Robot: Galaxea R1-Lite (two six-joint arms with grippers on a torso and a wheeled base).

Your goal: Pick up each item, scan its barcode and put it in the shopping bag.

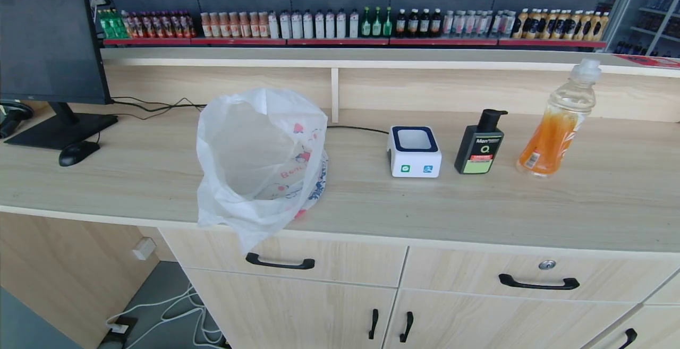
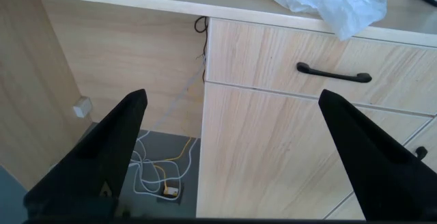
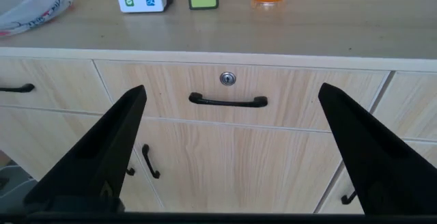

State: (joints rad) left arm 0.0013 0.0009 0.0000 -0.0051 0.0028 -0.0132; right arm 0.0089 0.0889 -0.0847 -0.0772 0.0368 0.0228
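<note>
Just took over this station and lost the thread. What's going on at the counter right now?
Nothing is being handled yet. The left gripper and right gripper are both open and empty, held low in front of the cabinet drawers. On the counter the shopping bag stands open. Beside it, going towards the robot's right, sit the scanner, a dark pump bottle and an orange drink bottle. Both bottles are upright and neither has been bagged.

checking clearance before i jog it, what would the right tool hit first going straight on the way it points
Probably the drawer front, around its black handle, just below the countertop. The right tool points straight at that drawer; how far off it is cannot be judged.
</note>
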